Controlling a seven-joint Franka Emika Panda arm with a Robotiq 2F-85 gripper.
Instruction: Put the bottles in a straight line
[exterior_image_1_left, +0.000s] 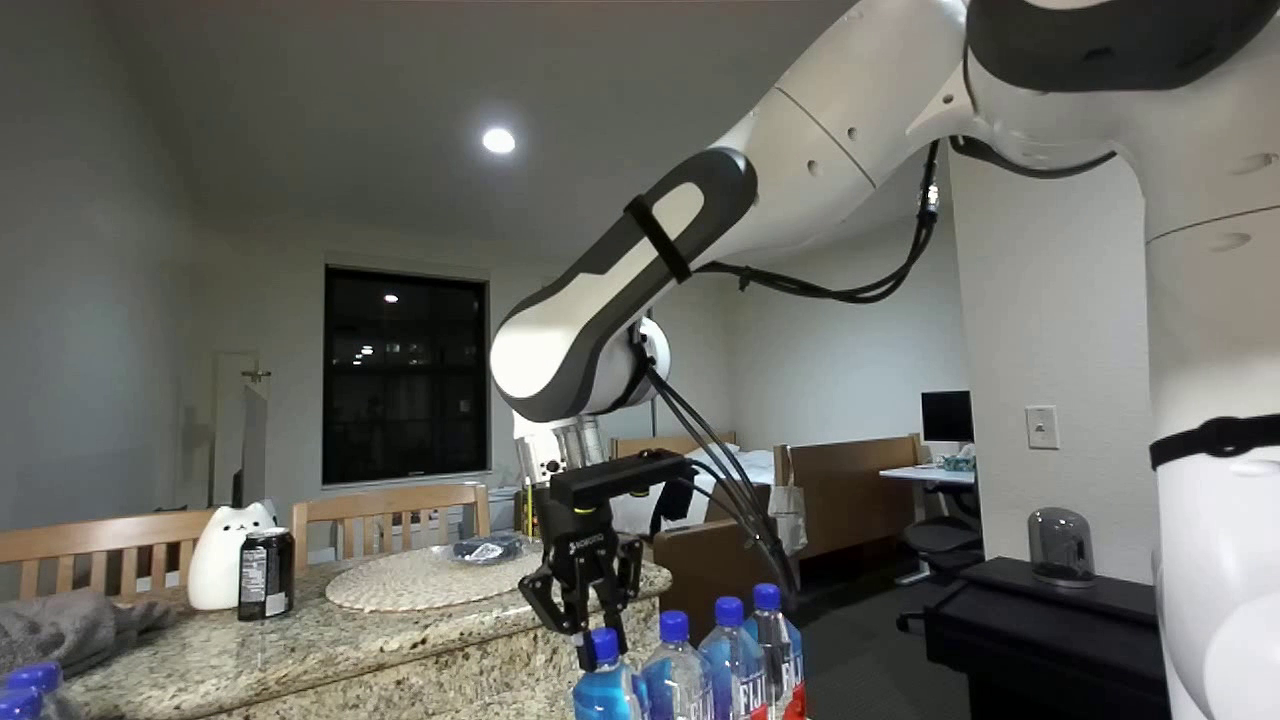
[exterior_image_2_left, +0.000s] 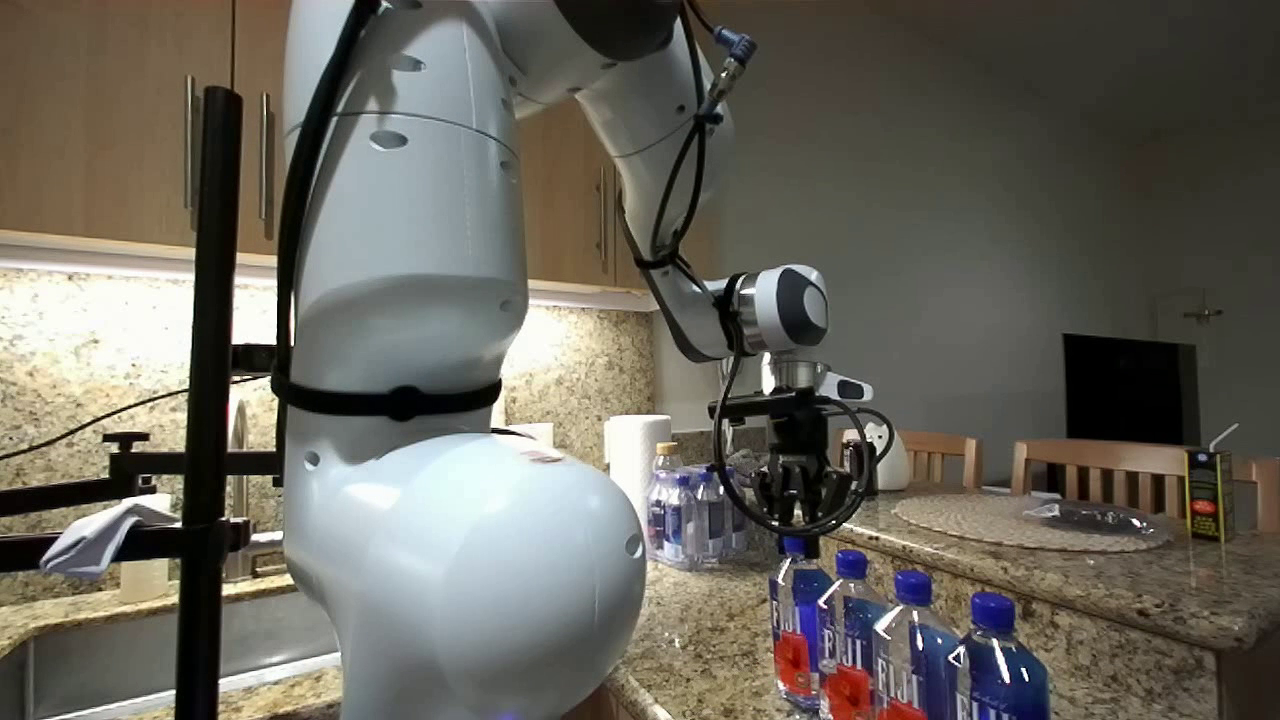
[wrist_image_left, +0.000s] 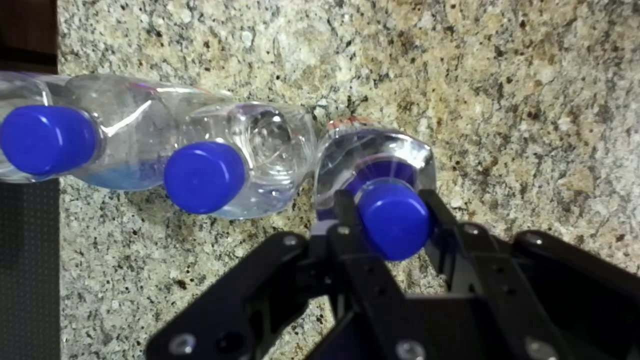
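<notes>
clasping a bottle (wrist_image_left: 377, 155) by its blue cap (wrist_image_left: 394, 220), tool (wrist_image_left: 386, 197) only narrowly parted, fingers (wrist_image_left: 347, 220) against both sides

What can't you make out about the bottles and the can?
Neck of the gripped bottle, wrist view: hidden by its cap and the pincer.
Bases of the row's other three bottles, in an exterior view: cut off by the bottom edge.
Bodies of two lower-left bottles, in an exterior view: mostly cut off likewise.
Print on the black can, in an exterior view: too small.
</notes>
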